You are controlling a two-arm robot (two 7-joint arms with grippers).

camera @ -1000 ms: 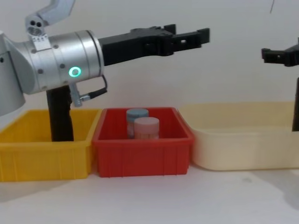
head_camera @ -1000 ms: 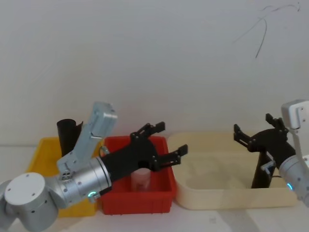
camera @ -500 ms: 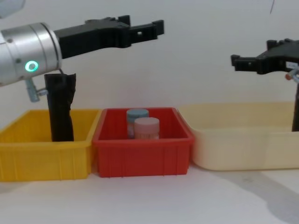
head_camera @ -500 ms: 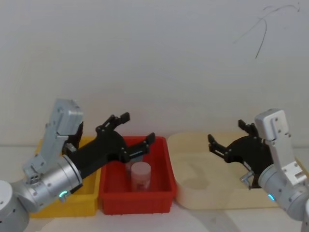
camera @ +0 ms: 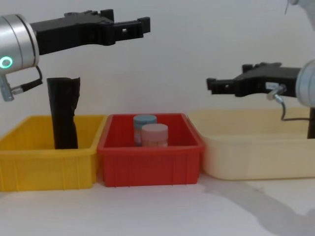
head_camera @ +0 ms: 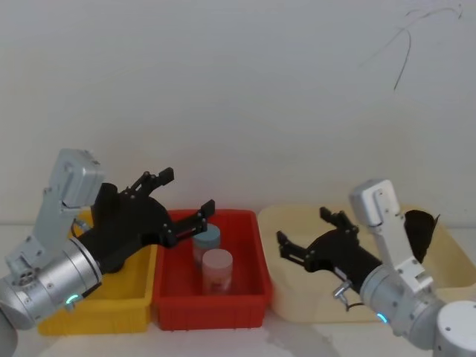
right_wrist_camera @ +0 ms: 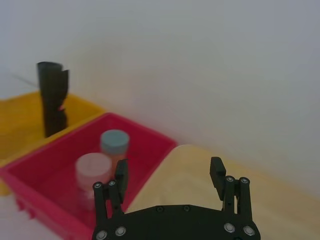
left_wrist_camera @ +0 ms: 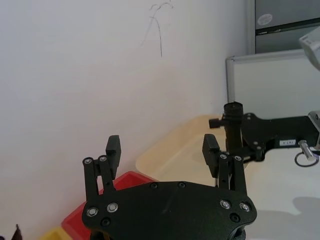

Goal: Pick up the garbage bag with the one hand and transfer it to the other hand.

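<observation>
The garbage bag, a black crinkly roll, stands upright in the yellow bin. My left gripper, on the green-ringed arm, hangs open high above the red bin, up and to the right of the bag and apart from it. My right gripper, on the blue-ringed arm, is open and empty above the left end of the cream tray, pointing towards the left one. A second black roll stands at the tray's right end.
A red bin sits between the yellow bin and the cream tray, holding a blue-lidded jar and a pink-lidded jar. A white wall rises close behind the bins. Bare white tabletop lies in front.
My left gripper has drawn back to the left, away from the cream tray. My right gripper has left the roll in the tray and swung left towards the middle. Both stayed open.
</observation>
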